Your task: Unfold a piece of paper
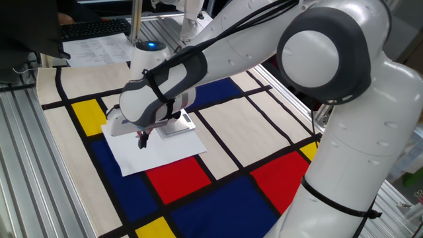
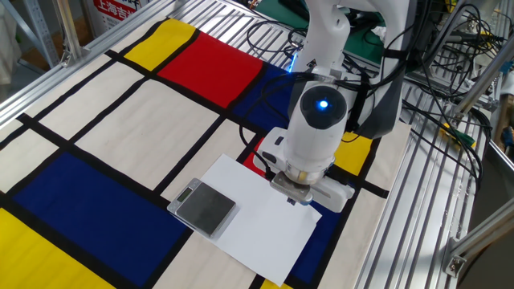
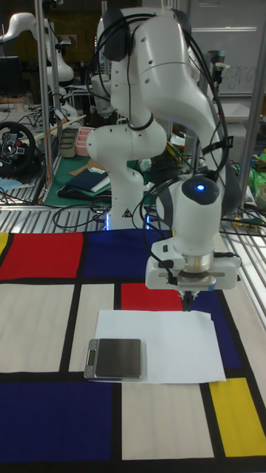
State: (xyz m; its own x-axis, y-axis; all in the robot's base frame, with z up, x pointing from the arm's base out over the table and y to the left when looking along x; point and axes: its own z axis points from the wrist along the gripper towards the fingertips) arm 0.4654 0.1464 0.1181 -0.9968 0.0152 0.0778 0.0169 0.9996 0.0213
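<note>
Paper (image 2: 265, 221) lay white on the checked cloth (image 2: 96, 136), near its edge, under the scale (image 2: 205, 207). Gripper (image 2: 295, 198) fingertips close together above the paper, near its far edge; nothing grasped. Might tear if dragged against that weight.

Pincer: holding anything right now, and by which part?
No, nothing. The pincer hovers over the paper near its far edge, tips together, and the edge is neither pinched nor touched. The scale sits untouched on the paper.
</note>
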